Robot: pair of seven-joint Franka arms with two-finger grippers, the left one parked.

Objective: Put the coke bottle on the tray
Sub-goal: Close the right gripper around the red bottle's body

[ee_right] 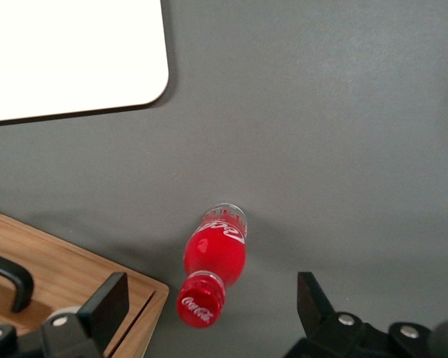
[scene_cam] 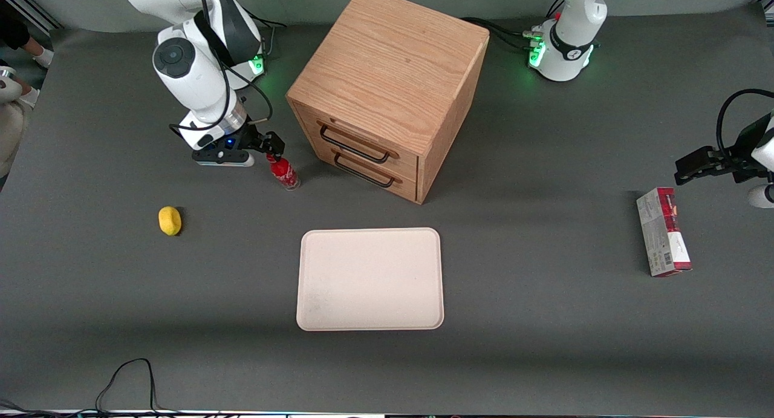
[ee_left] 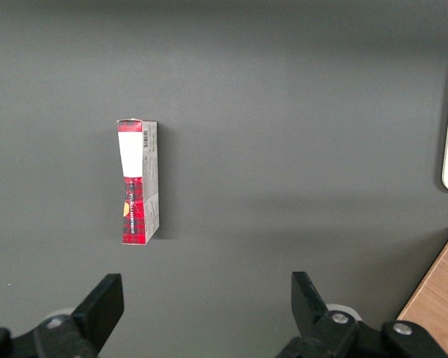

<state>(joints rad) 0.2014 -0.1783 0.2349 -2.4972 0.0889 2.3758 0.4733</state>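
The coke bottle stands upright on the grey table, beside the wooden cabinet toward the working arm's end and close to the corner of its drawer front. It is farther from the front camera than the tray and well apart from it. From the right wrist the bottle shows from above, red cap nearest the camera, clear base on the mat, with the cabinet's edge just beside it and a rounded corner of the tray some way off.

The gripper hangs just above the bottle's cap, on the cabinet's working-arm side. Its fingers are spread wide, with the bottle between them and not touching either one; nothing is held.

The tray lies flat and bare, nearer the front camera than the cabinet and in front of its two drawers, which are closed with dark handles. A lemon sits far from the cabinet toward the working arm's end, nearer the front camera than the bottle. A red-and-grey carton lies flat far from the cabinet toward the parked arm's end; the left wrist view shows the carton lying lengthwise on the mat.
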